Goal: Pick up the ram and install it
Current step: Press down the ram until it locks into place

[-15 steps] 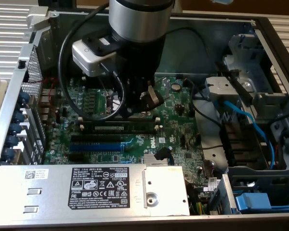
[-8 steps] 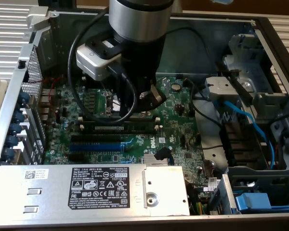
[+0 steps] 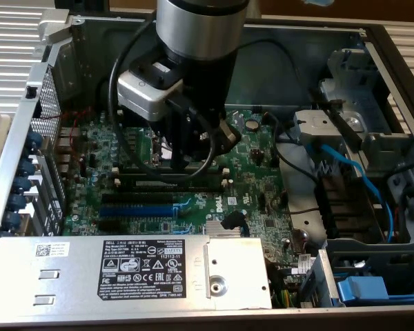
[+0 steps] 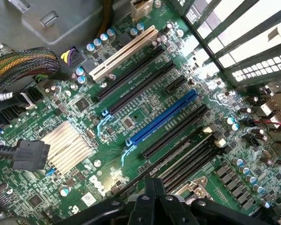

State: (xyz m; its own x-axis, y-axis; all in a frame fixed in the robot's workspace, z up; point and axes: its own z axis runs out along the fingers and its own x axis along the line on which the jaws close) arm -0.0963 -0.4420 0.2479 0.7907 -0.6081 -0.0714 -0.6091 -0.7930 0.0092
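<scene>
The ram [image 3: 162, 181] appears to lie along a memory slot directly beneath the gripper [image 4: 152, 199], a dark strip running between the white end clips [image 3: 225, 183]; whether it is fully seated cannot be told. The gripper is closed, its fingers drawn together just above the slots [image 4: 187, 157], and nothing can be seen held between them. On the exterior camera's side of the gripper on the board [image 4: 131, 122] lie the blue slot [image 4: 164, 117], then the silver heatsink [image 4: 65, 145].

Risks, as a judgement: if the stick sits tilted or only one end has latched, pressing down could bend it or strain the slot. The black cable [image 3: 134, 131] looping off the wrist hangs near the board and could snag on components.
</scene>
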